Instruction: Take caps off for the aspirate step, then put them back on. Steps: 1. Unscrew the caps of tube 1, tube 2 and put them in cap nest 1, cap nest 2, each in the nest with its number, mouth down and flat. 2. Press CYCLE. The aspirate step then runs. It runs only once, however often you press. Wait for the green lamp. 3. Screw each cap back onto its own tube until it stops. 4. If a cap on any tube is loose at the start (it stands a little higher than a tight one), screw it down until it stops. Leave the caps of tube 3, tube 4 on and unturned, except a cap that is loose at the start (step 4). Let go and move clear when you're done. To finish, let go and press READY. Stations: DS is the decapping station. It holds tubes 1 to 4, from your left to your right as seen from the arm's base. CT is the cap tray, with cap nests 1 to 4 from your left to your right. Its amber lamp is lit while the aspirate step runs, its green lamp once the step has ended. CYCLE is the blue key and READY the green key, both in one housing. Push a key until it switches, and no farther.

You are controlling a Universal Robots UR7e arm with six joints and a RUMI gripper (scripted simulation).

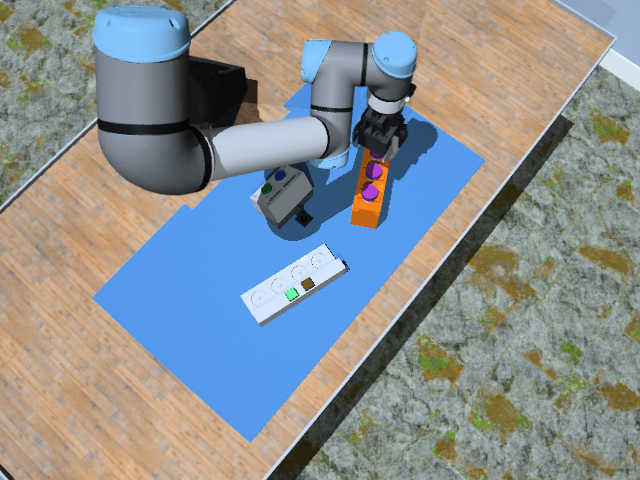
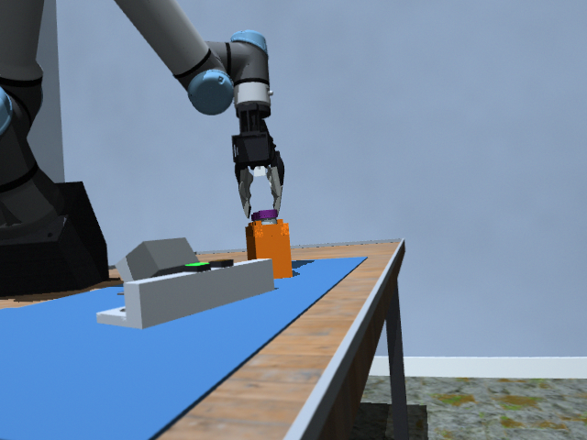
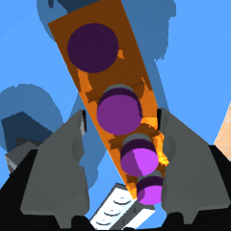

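Observation:
The orange station DS (image 1: 366, 219) (image 2: 272, 253) (image 3: 115, 24) holds four tubes with purple caps on. Cap 1 (image 3: 92, 48) is hidden in the top and exterior views. Cap 2 (image 3: 119, 112) is between my fingers. Cap 3 (image 1: 373, 171) (image 3: 140, 161) and cap 4 (image 1: 369, 192) (image 2: 264, 214) (image 3: 150, 193) follow toward the tray. My gripper (image 2: 261, 214) (image 3: 121, 111) is open, a fingertip on each side of cap 2 with gaps. The tray CT (image 1: 264, 314) (image 2: 199, 295) shows four empty nests. Its green lamp (image 1: 292, 293) (image 2: 196, 264) is lit, its amber lamp (image 1: 307, 283) dark.
The grey key housing (image 1: 289, 202) (image 2: 163, 256) stands between the arm and the tray, beside DS. It bears the blue CYCLE key (image 1: 279, 175) and the green READY key (image 1: 266, 189). A small black block (image 1: 303, 218) lies at its side.

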